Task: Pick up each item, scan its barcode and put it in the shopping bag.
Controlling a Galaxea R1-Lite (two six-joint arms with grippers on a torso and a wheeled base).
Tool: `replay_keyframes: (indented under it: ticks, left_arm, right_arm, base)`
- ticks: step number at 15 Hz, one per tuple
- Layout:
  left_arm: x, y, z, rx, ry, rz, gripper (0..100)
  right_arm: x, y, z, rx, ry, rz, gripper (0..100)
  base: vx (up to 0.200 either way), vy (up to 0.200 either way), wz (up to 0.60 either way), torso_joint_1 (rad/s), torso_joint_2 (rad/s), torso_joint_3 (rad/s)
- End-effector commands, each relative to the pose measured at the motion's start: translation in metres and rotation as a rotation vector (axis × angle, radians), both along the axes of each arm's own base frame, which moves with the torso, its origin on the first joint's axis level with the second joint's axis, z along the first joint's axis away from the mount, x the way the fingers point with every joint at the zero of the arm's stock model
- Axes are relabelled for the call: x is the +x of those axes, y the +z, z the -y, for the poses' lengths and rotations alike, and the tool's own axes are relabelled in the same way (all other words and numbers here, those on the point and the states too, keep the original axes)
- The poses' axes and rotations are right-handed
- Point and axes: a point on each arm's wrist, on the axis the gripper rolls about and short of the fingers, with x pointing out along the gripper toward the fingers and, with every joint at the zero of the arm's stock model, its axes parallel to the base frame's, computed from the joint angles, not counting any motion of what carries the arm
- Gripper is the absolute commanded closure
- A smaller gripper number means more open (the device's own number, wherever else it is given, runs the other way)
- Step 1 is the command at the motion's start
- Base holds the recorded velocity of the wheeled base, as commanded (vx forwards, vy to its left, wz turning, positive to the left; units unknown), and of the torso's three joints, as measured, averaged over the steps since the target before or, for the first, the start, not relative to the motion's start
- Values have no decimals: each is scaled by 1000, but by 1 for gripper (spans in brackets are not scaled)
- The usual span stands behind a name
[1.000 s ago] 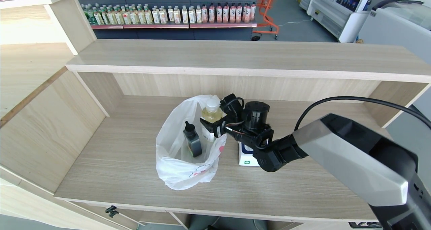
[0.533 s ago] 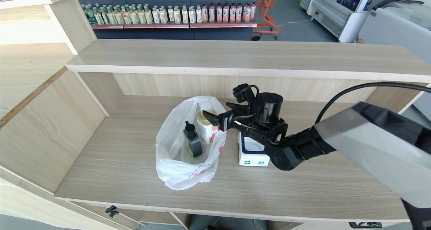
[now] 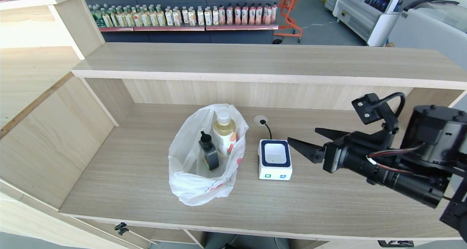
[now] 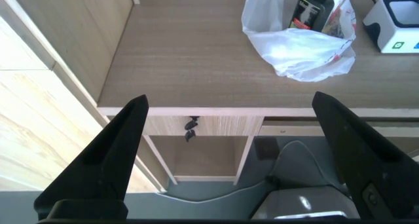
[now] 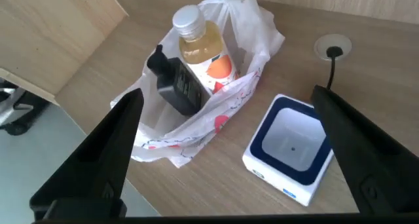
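A white plastic shopping bag stands open on the wooden counter. Inside it stand a juice bottle with a white cap and a small dark bottle. Just right of the bag sits the white and blue barcode scanner. My right gripper hangs open and empty over the counter, to the right of the scanner. My left gripper is open and empty, low in front of the counter's front edge.
A cable runs from the scanner to a round grommet at the back. A raised wooden ledge and side panel bound the counter. Shelves of bottles stand far behind.
My right gripper let go of the juice bottle, which now stands in the bag, then drew back to the right, past the scanner, with its fingers open.
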Motion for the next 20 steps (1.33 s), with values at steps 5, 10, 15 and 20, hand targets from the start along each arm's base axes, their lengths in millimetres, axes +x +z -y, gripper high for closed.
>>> replay_keyframes:
  ticks: [5, 10, 15, 20]
  left_arm:
    - [0, 0, 0, 0, 0, -2, 0]
    - [0, 0, 0, 0, 0, -1, 0]
    - [0, 0, 0, 0, 0, -2, 0]
    - [0, 0, 0, 0, 0, -2, 0]
  right_arm:
    - [-194, -58, 117, -98, -440, 93, 0]
    - [-244, -102, 121, -87, -579, 147, 0]
    - [-244, -102, 121, -88, -581, 147, 0]
    - [-244, -102, 121, -66, -584, 140, 100]
  base:
    - [0, 0, 0, 0, 0, 0]
    - [0, 0, 0, 0, 0, 0]
    - [0, 0, 0, 0, 0, 0]
    - [0, 0, 0, 0, 0, 0]
